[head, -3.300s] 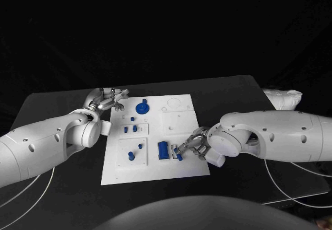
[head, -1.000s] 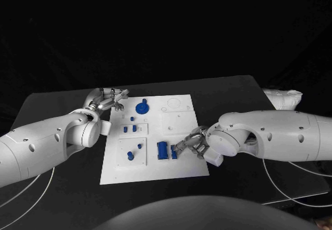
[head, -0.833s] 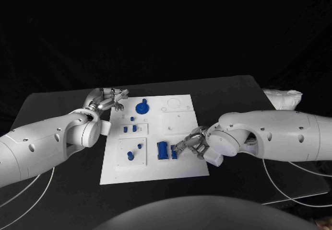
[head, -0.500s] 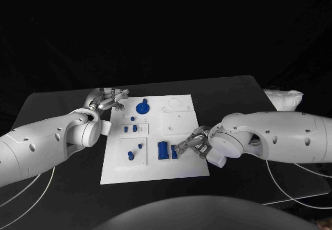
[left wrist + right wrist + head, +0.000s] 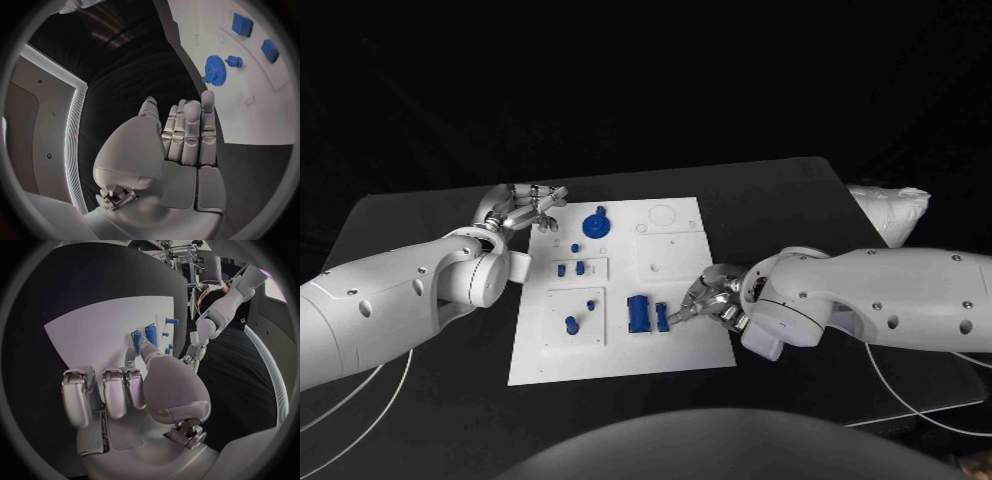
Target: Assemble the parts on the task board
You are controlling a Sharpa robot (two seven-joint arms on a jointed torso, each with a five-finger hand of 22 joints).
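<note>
Since the earlier frames the right hand (image 5: 708,300) has turned slightly, fingers curled on nothing at the board (image 5: 678,352) right edge beside the block (image 5: 640,312). Left hand (image 5: 519,209) hovers spread off the far-left corner, near the gear (image 5: 596,223).

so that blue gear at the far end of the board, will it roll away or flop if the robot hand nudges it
The blue gear looks rigid, probably moulded plastic, so unlikely to flop. It lies flat on the task board, so sliding seems likelier than rolling. Being small and thin, it is probably light and may skid easily.
</note>
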